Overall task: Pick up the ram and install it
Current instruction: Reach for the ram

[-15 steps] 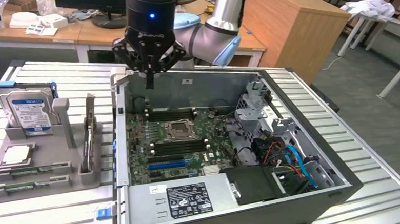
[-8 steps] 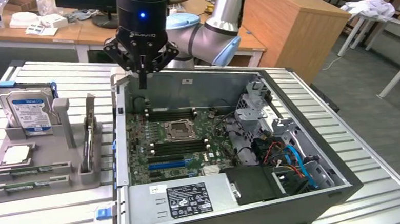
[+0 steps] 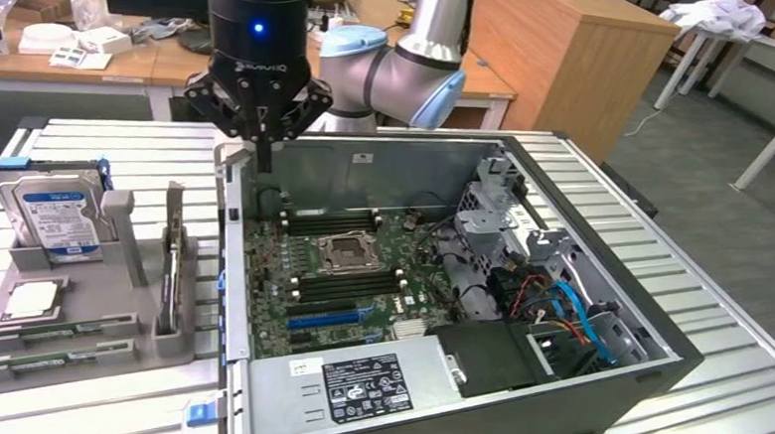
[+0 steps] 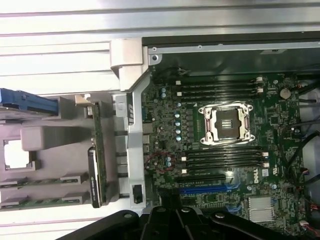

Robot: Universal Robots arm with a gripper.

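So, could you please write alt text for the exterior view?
A robot's closed end effector hangs over a far corner of an open computer case; the ram stands on edge in a grey tray on the exterior view's left.

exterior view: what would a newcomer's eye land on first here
The open computer case in the middle, its green motherboard laid bare. Above its far corner on the exterior view's left hangs the black gripper, shut. Further left a blue-labelled hard drive and the ram stand on edge in a grey holder.
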